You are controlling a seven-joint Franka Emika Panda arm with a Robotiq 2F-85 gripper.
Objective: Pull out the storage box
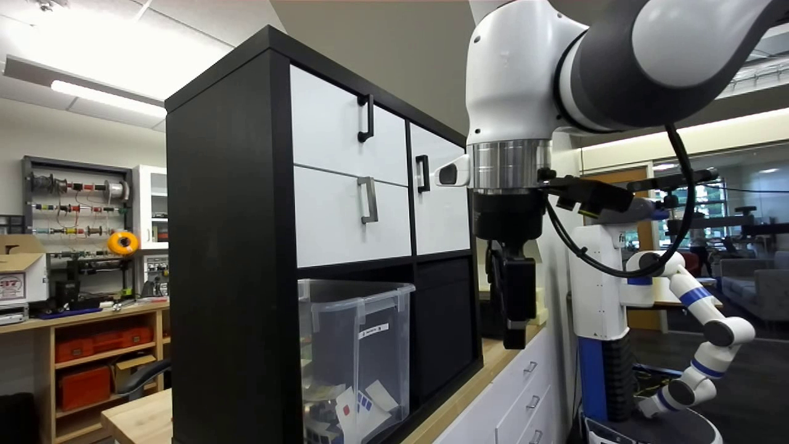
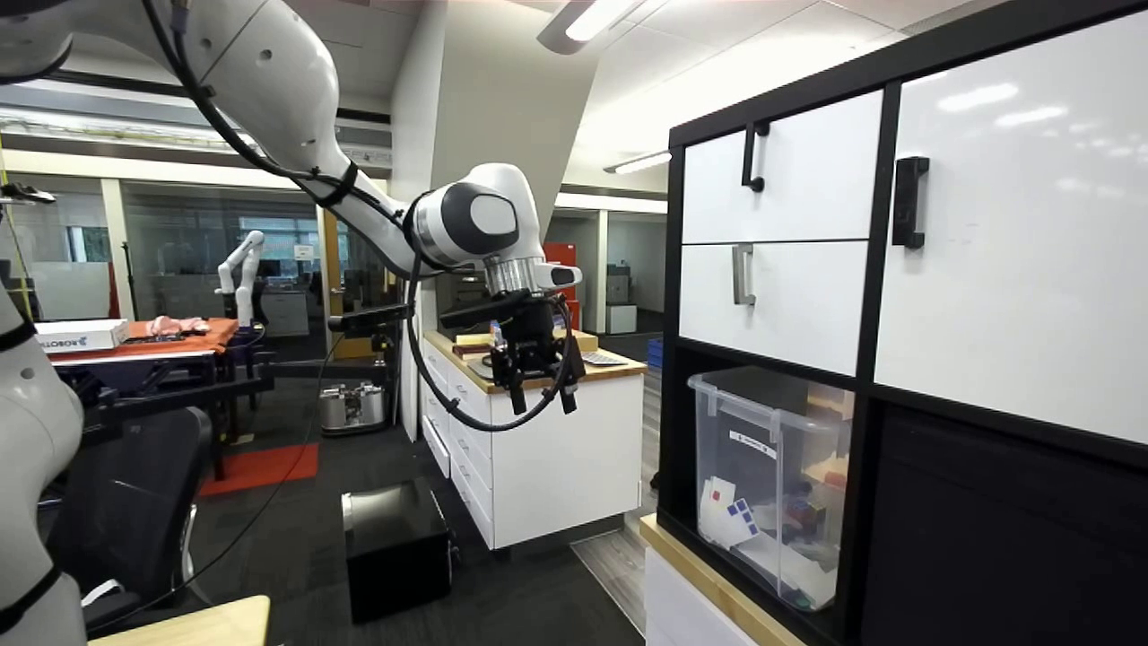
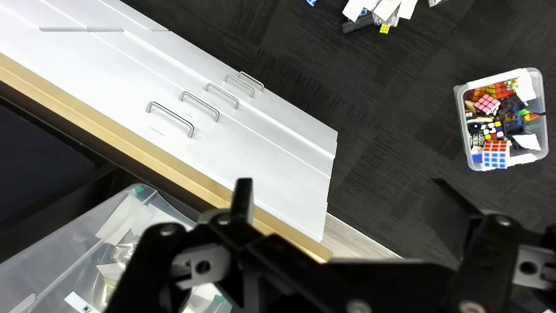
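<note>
Robot arm (image 1: 515, 68) is up front, hanging w/ its gripper (image 2: 543, 404) pointed down in both exterior views. Fingers (image 3: 244, 200) are spread wide apart; wrist view shows floor & drawer fronts thru the gap btwn them. Gripper stands apart from the storage box (image 1: 385, 356).

Box: translucent plastic, thick rim, sits in lower-L cubby of the black cabinet (image 1: 225, 246); can't tell if its front pokes past the edge. White label (image 1: 373, 331) on front; whitish cards (image 2: 717, 516) etc. inside, 1 w/ a red square. Right above box, 2 white drawers (image 1: 336, 132) stacked; next to those, 1 bigger white front (image 1: 441, 209).

Cabinet's on a wood-topped base (image 3: 143, 152) w/ white drawer fronts; 5 metal handles (image 3: 170, 114) visible in wrist view. Beyond, on dark carpet (image 3: 399, 82): clear tub (image 3: 538, 98) of puzzle cubes (image 3: 496, 152), plus loose white cards nearer top edge of that view.

Farther, in an exterior view: black box (image 2: 395, 552) on floor, then wood-topped white drawer unit (image 2: 569, 458), then orange-topped table (image 2: 215, 336) & small white arm (image 2: 244, 269) in bkgd.

Also in an exterior view: white-and-blue robot (image 1: 598, 283) at R, spool rack (image 1: 80, 165) on far wall at L.
</note>
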